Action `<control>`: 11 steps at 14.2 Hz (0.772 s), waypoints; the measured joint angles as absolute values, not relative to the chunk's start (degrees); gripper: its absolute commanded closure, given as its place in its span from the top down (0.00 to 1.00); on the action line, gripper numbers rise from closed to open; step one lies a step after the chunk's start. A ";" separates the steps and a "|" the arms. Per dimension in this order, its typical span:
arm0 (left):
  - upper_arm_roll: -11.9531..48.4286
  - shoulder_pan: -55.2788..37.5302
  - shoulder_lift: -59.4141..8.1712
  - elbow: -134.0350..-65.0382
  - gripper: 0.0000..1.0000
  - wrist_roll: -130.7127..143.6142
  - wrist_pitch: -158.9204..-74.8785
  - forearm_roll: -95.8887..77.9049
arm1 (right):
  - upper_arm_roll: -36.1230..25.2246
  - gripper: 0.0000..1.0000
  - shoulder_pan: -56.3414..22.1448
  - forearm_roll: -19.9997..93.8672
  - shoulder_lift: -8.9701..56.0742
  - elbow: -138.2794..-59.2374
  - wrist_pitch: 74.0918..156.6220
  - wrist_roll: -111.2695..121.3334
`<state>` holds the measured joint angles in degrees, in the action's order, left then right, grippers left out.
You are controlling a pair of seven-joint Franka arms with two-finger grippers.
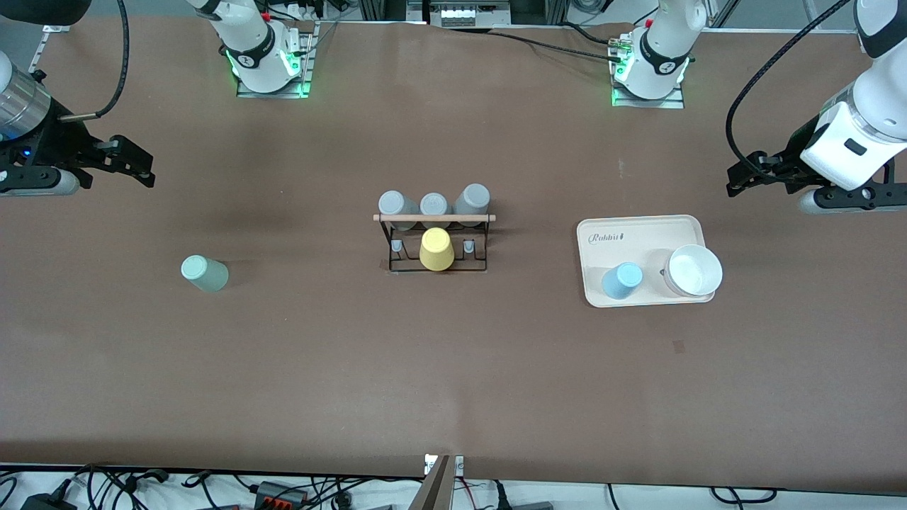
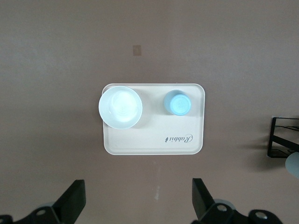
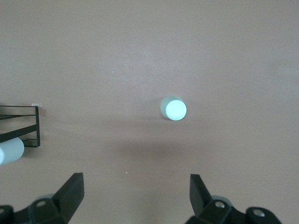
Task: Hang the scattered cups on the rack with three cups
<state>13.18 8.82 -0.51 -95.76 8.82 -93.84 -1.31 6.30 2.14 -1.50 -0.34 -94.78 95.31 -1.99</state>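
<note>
Both claws idle, aloft, fingers spread, nothing pinched. Right claw (image 1: 145,166) over the bench's right-arm end; sage-green cup (image 1: 205,273) stands mouth-down on the bench (image 1: 453,368), at about 5 o'clock from it, well apart. Left claw (image 1: 737,185) is closer to the blue cup (image 1: 622,280), mouth-down on the tray (image 1: 638,227), at about 8 o'clock. Rack (image 1: 434,241) lies between.
</note>
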 measured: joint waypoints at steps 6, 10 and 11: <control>13.27 8.82 -0.51 -95.77 1.00 8.69 -93.84 -1.38 | 6.40 1.00 2.14 -1.48 0.40 -93.76 95.31 -1.92; 13.33 8.81 -0.51 -95.79 1.00 8.65 -93.84 -1.39 | 6.43 1.00 2.14 -1.48 0.40 -93.32 95.26 -1.91; 13.40 8.77 -0.55 -95.80 1.00 8.64 -93.84 -1.39 | 6.46 1.00 2.13 -1.48 0.40 -93.32 95.24 -1.91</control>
<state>13.40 8.77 -0.55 -95.80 8.64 -93.84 -1.39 6.46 2.13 -1.48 0.40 -93.32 95.24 -1.91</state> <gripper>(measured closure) 0.000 0.000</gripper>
